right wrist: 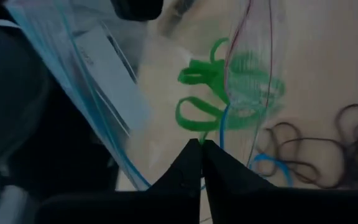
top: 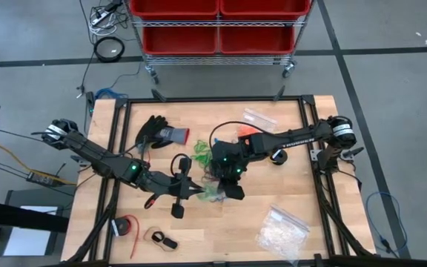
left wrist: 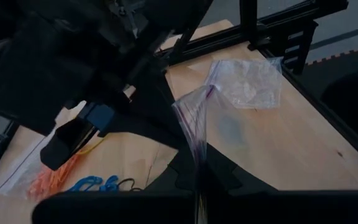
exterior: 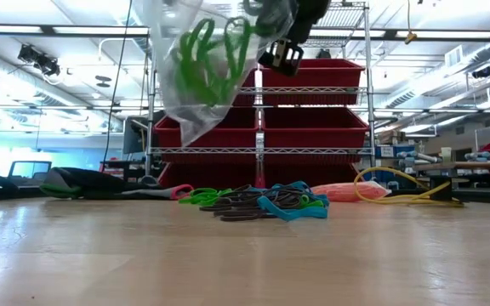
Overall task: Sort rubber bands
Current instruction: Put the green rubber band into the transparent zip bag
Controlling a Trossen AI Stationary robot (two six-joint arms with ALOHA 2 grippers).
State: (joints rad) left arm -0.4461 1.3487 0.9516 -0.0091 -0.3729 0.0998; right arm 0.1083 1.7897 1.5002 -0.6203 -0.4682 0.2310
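Low view, nearest to farthest. A clear zip bag (exterior: 196, 68) hangs above the wooden surface (exterior: 245, 255), lifted clear of it, with green rubber bands (exterior: 213, 58) visible through its wall. Beside the bag's upper edge, a dark part of the right arm shows at the top of the frame.

Farther back, a loose pile of rubber bands (exterior: 266, 202) lies on the surface: black loops at the centre, blue ones toward the right, green ones toward the left. Just behind the pile's right side lies a patch of orange bands (exterior: 347, 191), and to their right a coiled yellow cable (exterior: 407, 194). A black and grey glove (exterior: 92, 181) rests at the far left. A wire rack with red bins (exterior: 313, 127) stands beyond the surface.

High view. Both arms meet near the middle of the surface. The left hand (top: 196, 188) reaches in from the left and the right hand (top: 232, 187) from the right, with the bag between them. In the right wrist view the right hand's fingers (right wrist: 194, 163) are pressed together, a green band (right wrist: 197, 115) just ahead of their tips at the bag's open mouth. In the left wrist view the left hand is clenched on the bag's edge (left wrist: 194, 134).

A second bag of whitish pieces (top: 282, 230) lies near the front right corner, well apart from the arms.
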